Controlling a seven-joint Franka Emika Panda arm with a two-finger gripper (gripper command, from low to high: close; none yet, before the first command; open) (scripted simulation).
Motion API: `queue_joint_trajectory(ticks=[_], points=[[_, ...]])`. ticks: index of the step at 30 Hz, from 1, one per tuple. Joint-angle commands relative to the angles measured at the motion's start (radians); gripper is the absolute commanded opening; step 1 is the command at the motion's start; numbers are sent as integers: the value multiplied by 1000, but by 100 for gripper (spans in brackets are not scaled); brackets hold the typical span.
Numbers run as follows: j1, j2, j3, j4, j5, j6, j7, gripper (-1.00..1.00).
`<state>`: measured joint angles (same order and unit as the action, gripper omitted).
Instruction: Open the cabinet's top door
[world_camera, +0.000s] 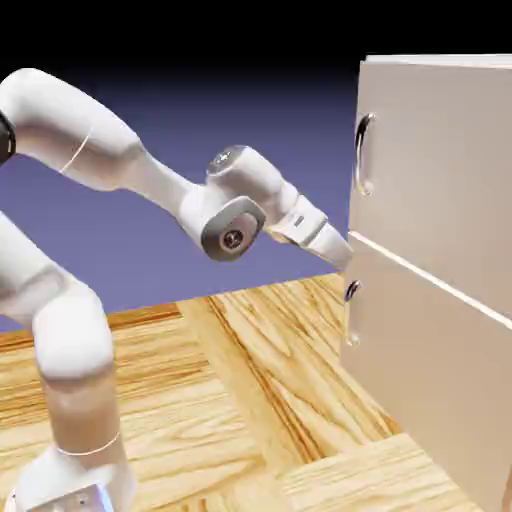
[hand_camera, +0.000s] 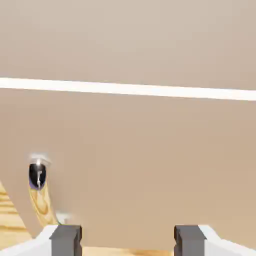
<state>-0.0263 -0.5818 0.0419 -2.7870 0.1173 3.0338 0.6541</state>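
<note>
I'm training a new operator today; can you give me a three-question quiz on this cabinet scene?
1. True or false: the hand grips the top door's handle.
2. The fingers are: A) open, B) shut on a handle.
3. Fill in: the hand sits level with the seam between the top door and the ____ panel.

Key: 1 false; 2 A; 3 lower.

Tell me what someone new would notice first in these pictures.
The white arm reaches from the left toward the tall beige cabinet on the right. Its tool, open and empty, sits close to the seam between the two front panels, below the top door and its curved silver handle. The lower handle gleams in the hand view.
</note>
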Motion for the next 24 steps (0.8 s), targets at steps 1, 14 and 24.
queue_joint_trajectory(ticks=[1,14,24], points=[[-14,-4,16,9,44,-1,-32,0],[-199,-61,217,119,609,-17,-451,0],[-340,-105,373,204,1044,-29,-773,0]])
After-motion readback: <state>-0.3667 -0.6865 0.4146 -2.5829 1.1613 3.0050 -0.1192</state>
